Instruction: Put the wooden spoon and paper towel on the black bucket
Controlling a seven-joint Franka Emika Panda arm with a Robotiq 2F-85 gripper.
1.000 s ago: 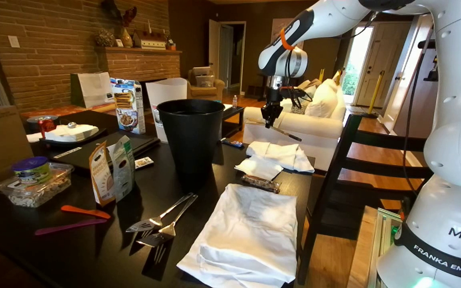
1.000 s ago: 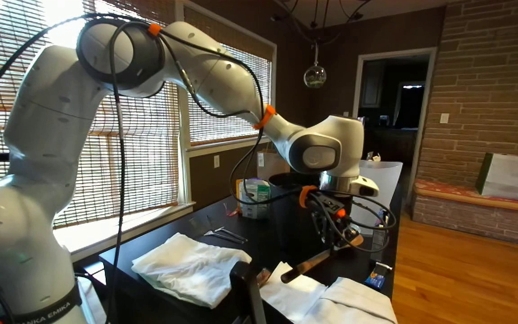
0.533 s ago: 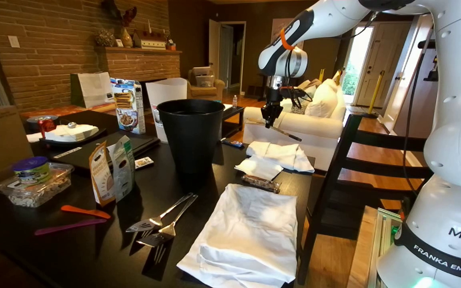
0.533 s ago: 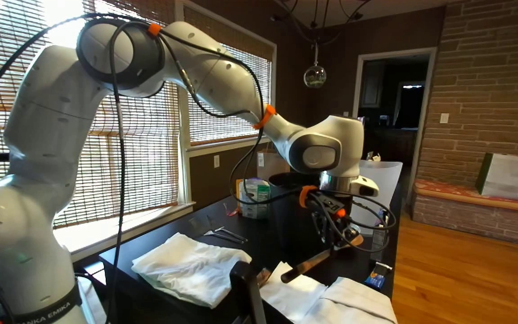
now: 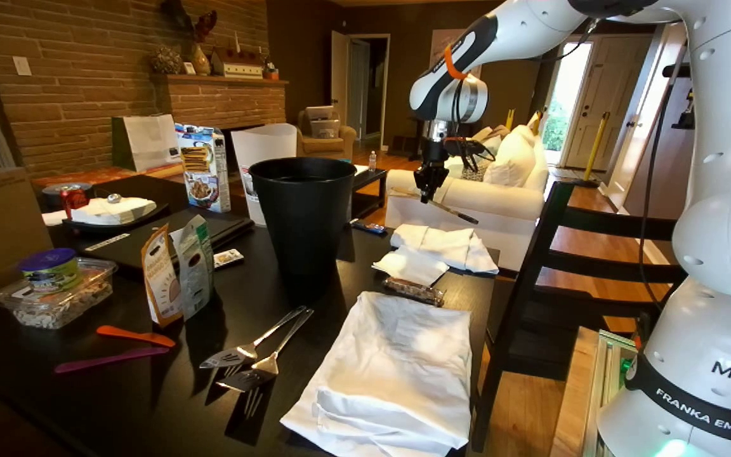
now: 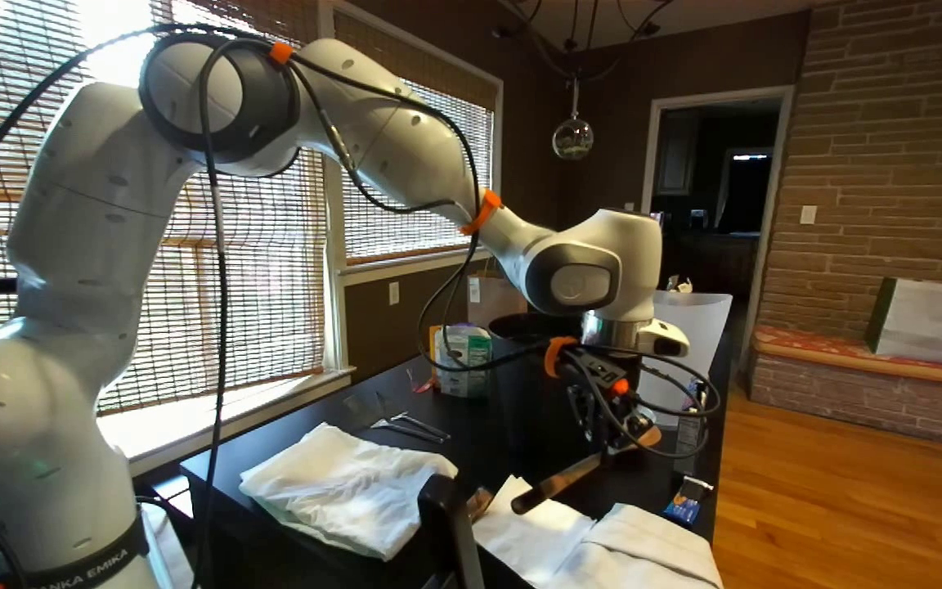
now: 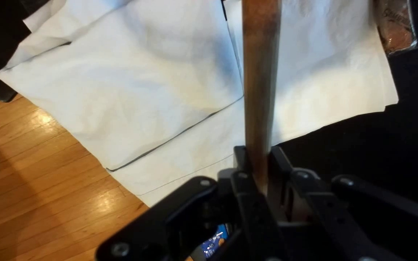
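The pincer (image 7: 258, 156) pinches the wooden spoon (image 7: 261, 72) by its handle, clear above the table (image 5: 137, 412). In both exterior views the spoon tilts, its handle end the lower. The black bucket (image 5: 302, 222) stands upright on the table, left of the pincer, apart from the spoon. In an exterior view, the paper towel (image 5: 408, 265) lies right of the bucket, between a nearer wrapped bar (image 5: 411, 290) and a farther folded white cloth (image 5: 448, 244).
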